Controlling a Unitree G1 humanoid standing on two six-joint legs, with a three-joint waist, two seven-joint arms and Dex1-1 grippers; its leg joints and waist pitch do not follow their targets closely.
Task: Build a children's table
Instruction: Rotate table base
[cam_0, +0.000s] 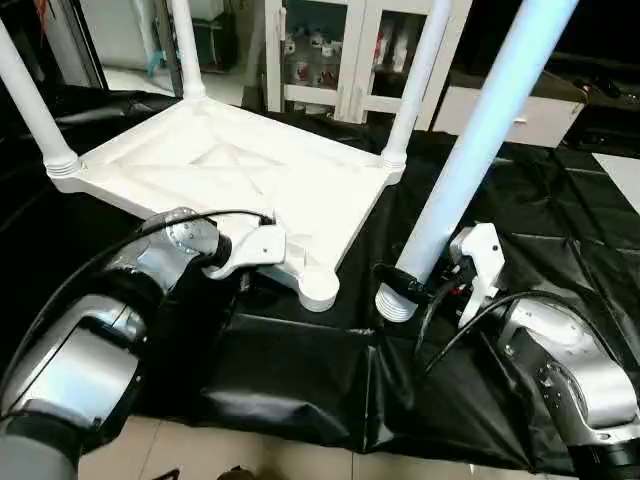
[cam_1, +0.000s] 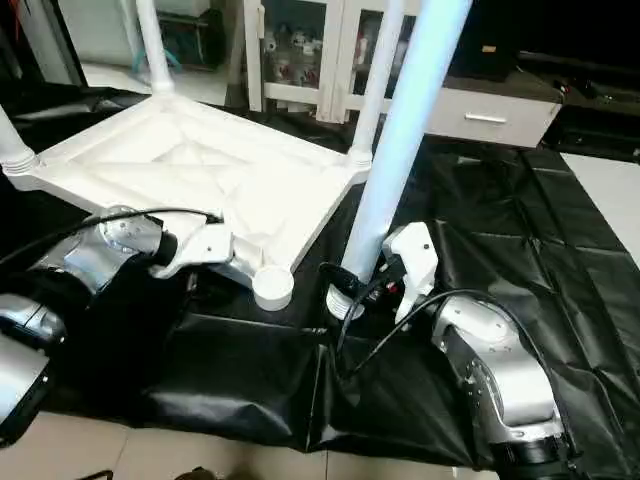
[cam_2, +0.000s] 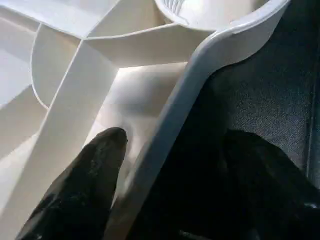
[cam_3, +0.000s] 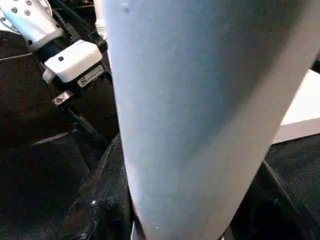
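Observation:
The children's table top (cam_0: 230, 170) lies upside down on a black sheet, ribs facing up. White legs stand in three corner sockets: far left (cam_0: 30, 100), back (cam_0: 187, 50) and back right (cam_0: 415, 80). The near corner socket (cam_0: 318, 288) holds no leg. My left gripper (cam_2: 177, 140) is open and straddles the top's near rim beside that socket, one finger (cam_2: 100, 165) inside the rim and the other outside. My right gripper (cam_0: 403, 285) is shut on a fourth leg (cam_0: 470, 140). The leg stands nearly upright, its ribbed end just above the sheet to the right of the empty socket.
The black sheet (cam_0: 300, 380) covers the floor under the work, its front edge near my body. A white cabinet with glass doors (cam_0: 330, 50) and a low white drawer unit (cam_0: 520, 115) stand behind the table top.

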